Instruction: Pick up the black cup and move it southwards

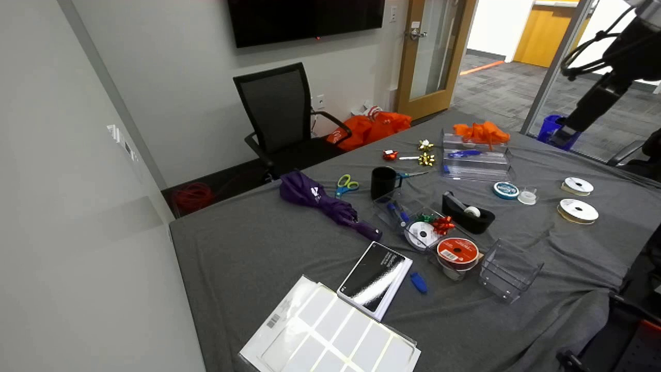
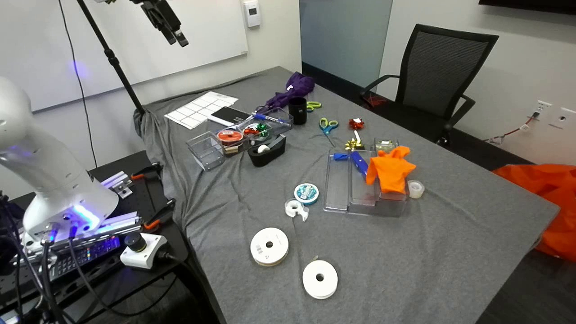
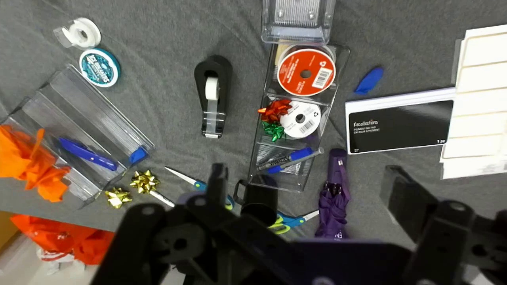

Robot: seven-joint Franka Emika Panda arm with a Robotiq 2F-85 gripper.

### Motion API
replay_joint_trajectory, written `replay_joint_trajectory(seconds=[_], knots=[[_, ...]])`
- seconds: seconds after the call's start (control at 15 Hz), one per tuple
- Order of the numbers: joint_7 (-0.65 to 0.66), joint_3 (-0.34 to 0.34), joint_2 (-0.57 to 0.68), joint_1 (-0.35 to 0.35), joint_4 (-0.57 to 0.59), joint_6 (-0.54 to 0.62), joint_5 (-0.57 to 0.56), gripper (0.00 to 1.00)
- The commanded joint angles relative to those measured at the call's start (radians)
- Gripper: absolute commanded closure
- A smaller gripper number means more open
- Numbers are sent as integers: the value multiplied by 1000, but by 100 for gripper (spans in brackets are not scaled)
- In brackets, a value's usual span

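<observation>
The black cup (image 1: 383, 182) stands upright on the grey-clothed table, with a handle on its side. It also shows in an exterior view (image 2: 297, 111) behind the clear organizer's end. In the wrist view the cup (image 3: 259, 200) lies just right of the left finger, beside the organizer's edge, partly hidden by the gripper's body. My gripper (image 3: 307, 176) is open and empty, its fingers wide apart. It is high above the table, well away from the cup, in both exterior views (image 1: 564, 135) (image 2: 178, 40).
Close round the cup are scissors (image 3: 293, 221), a purple umbrella (image 3: 334, 209) and a clear organizer (image 3: 253, 158) holding markers and ribbon rolls. A black tape dispenser (image 3: 214, 95), a black box (image 3: 400, 122), label sheets (image 3: 479, 118) and a clear tray (image 3: 115, 122) lie around.
</observation>
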Motion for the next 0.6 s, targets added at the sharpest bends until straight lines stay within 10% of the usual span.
replay_joint_trajectory(seconds=[0.0, 0.53], knots=[[-124, -43, 178, 3, 144, -10, 5, 0], [-367, -94, 464, -14, 398, 89, -39, 0]])
